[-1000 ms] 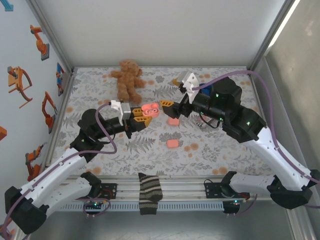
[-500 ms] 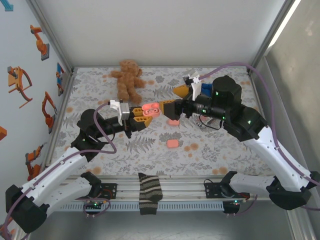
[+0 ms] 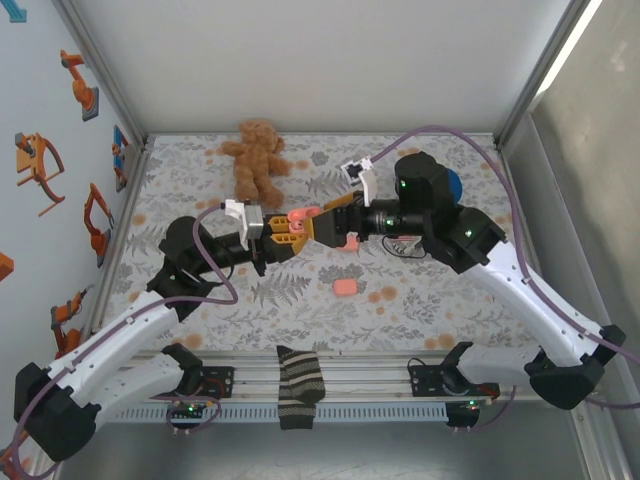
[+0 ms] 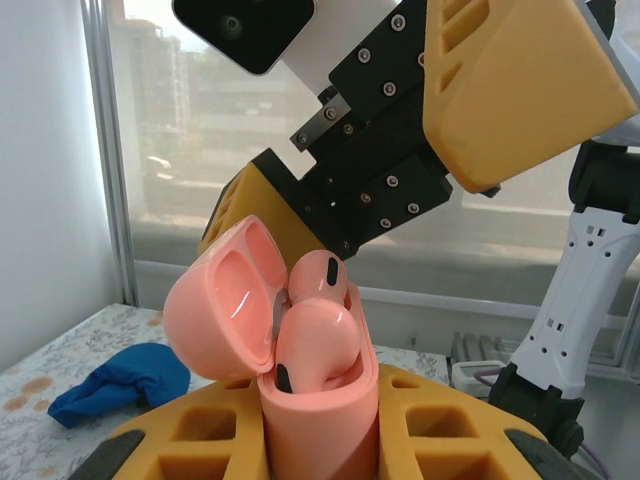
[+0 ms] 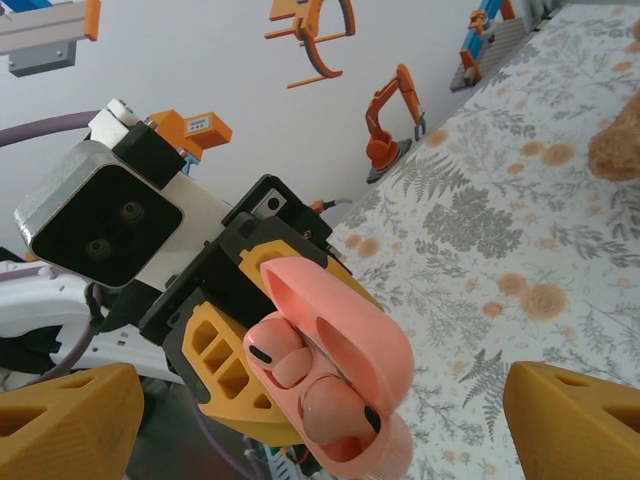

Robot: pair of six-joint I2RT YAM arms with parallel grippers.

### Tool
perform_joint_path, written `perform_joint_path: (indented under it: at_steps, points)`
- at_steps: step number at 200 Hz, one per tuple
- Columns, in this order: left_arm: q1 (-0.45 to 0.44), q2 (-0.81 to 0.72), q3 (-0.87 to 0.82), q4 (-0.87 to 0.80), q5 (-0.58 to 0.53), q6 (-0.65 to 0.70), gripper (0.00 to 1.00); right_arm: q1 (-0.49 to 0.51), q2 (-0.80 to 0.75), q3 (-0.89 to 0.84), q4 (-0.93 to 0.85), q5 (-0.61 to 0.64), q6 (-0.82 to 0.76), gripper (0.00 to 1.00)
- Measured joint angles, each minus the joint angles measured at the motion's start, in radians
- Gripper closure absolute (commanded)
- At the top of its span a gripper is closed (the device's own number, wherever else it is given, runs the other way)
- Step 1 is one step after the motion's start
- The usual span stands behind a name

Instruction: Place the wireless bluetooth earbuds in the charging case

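The open salmon-pink charging case point(image 4: 318, 425) stands upright above the surface point(image 3: 430, 300), its lower body clamped in the left gripper's point(image 3: 283, 230) fingers. 2 earbuds point(image 4: 318, 340) sit in its wells, seemingly riding high. They look light, hard, glossy and slippery, so pinch the rounded heads gently. The right gripper point(image 3: 322, 222) hangs just beside with its fingers wide and empty. No readable writing.

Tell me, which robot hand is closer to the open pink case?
Left. The left gripper is shut on the open pink case, at its base. The right gripper hangs open, straddling it.
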Motion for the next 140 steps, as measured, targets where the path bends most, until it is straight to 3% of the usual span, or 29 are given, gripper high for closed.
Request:
perform_joint_path:
  at_steps: [61,140]
  points:
    - [0.0,0.006,0.0,0.005,0.0,-0.012,0.95,0.0,0.021,-0.004,0.059,-0.105,0.036,0.14]
    - [-0.005,0.006,-0.003,0.02,0.0,-0.018,0.95,0.0,0.02,-0.004,0.078,-0.125,0.034,0.16]
